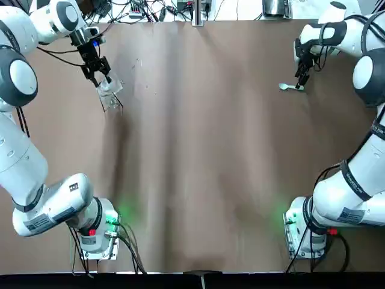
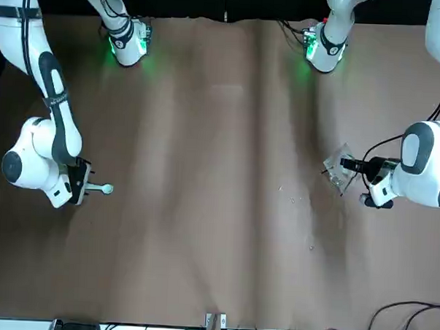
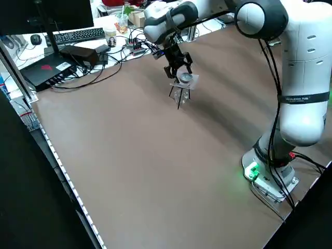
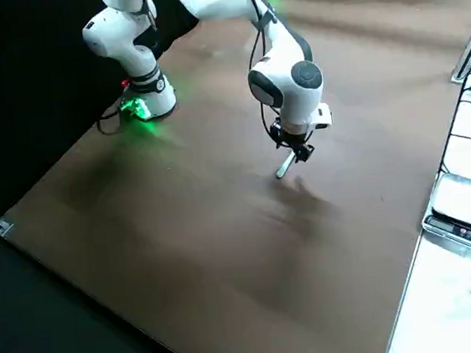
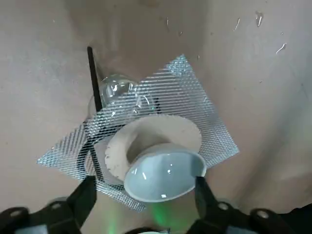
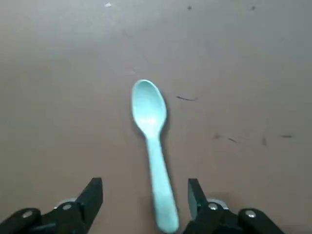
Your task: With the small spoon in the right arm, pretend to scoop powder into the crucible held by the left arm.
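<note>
Closing on both things before any scooping, crucible at the left and spoon at the right.
At the far left of the bench [image 1: 204, 150], our left tool [image 1: 101, 77] stands spread around the crucible [image 5: 163, 175], which sits on a wire mesh [image 5: 204, 122]. We judge it should close slowly and level, so the cup does not tip. At the far right, our right tool [image 1: 301, 81] is spread astride the handle of the small spoon [image 6: 151, 126], which lies flat on the bench. We would sink lower and pinch mid-handle.
</note>
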`<action>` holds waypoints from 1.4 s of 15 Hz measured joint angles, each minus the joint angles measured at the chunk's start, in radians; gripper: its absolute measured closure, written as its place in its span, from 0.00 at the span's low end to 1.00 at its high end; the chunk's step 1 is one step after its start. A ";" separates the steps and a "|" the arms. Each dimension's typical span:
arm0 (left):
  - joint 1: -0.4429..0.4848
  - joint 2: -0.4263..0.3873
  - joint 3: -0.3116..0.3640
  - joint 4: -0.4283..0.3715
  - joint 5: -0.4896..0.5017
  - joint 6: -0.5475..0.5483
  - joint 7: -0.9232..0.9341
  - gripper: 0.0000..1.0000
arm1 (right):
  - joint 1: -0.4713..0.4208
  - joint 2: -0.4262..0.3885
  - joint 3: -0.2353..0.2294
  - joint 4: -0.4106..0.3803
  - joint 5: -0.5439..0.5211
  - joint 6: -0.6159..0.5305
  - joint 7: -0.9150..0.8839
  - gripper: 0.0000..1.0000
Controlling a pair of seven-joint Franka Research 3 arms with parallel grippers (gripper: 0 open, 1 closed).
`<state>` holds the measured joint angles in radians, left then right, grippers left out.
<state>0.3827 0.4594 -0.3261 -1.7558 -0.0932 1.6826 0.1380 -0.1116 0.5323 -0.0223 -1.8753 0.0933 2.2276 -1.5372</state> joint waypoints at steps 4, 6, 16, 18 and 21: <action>0.007 0.000 0.000 0.000 0.000 0.000 0.007 0.29 | 0.000 0.009 0.001 0.002 0.001 0.040 -0.057 0.28; 0.009 0.000 0.000 0.000 0.000 0.000 0.008 0.34 | 0.000 0.011 0.001 0.002 0.000 0.048 -0.068 0.31; 0.010 0.000 0.000 0.000 0.000 0.000 0.009 0.56 | -0.021 0.052 -0.001 -0.011 0.000 0.153 -0.133 0.36; 0.010 0.000 0.000 0.000 0.000 0.000 0.009 0.60 | -0.021 0.054 -0.001 -0.022 0.000 0.169 -0.137 0.36; 0.010 0.000 0.000 0.000 0.000 0.000 0.009 0.62 | -0.021 0.054 -0.001 -0.029 0.000 0.174 -0.139 0.36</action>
<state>0.3924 0.4594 -0.3259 -1.7557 -0.0930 1.6825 0.1472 -0.1323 0.5860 -0.0232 -1.9040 0.0937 2.4017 -1.6765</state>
